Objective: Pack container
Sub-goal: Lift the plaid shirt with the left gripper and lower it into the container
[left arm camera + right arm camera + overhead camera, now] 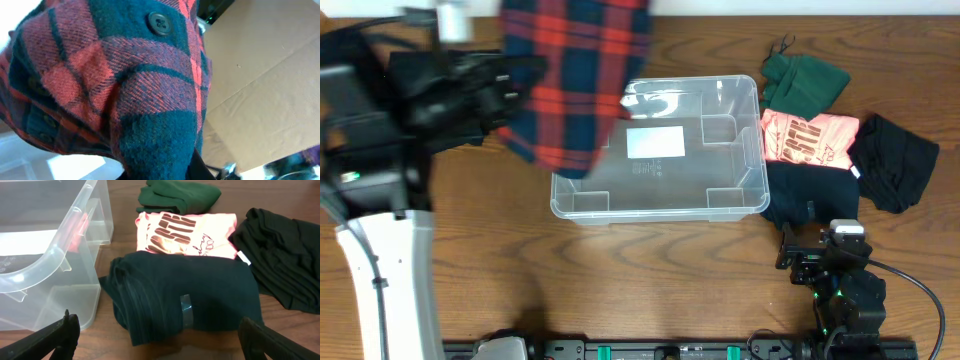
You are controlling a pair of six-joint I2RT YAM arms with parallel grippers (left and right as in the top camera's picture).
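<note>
**Plaid shirt [575, 70] aloft, filling the left wrist view**

The left gripper [515, 85] is clamped on the shirt, its fingers buried in cloth. The shirt hangs over the rear left corner of the container [660, 212], its top cut off overhead. The container sits mid-desk. The right gripper [160, 340] gapes wide near the desk's front right corner, holding nothing, a dark fold [185, 295] before it. Toward the right edge lie a pink tee [810, 138], a green garment [805, 80] and a black garment [892, 160].
</note>
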